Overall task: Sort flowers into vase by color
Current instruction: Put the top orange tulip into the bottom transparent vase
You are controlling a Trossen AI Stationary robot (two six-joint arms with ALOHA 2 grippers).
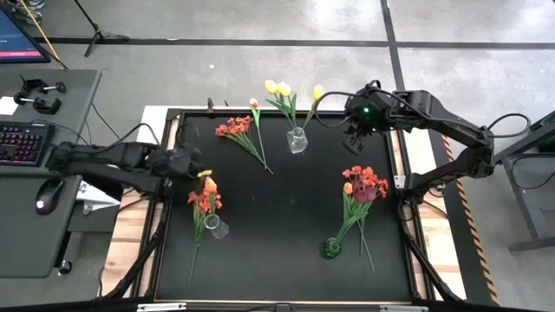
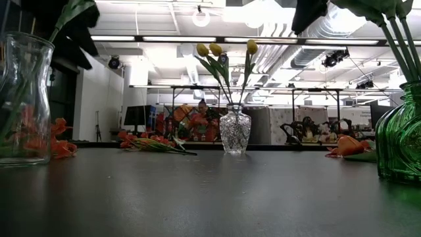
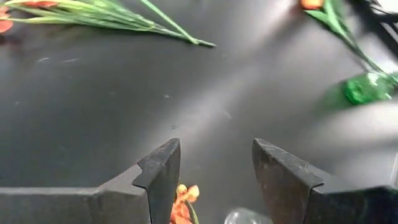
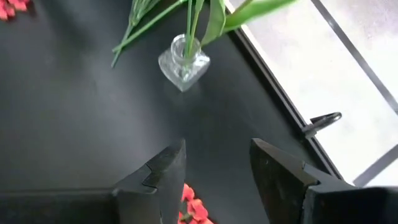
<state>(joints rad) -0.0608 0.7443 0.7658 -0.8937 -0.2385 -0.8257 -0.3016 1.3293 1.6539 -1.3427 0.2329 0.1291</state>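
Yellow tulips (image 1: 279, 88) are seated in the clear glass vase (image 1: 297, 139), upper centre; left claw (image 1: 192, 162) and right claw (image 1: 356, 130) are observed released, nothing grasped.

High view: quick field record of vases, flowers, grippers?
clear vase, far: upright, holds yellow tulips
green vase: near right, holds maroon tulips
clear vase, left: holds orange flowers
loose red flowers: lying on mat, far left
left gripper: open, empty, above orange flowers
right gripper: open, empty, beside far vase
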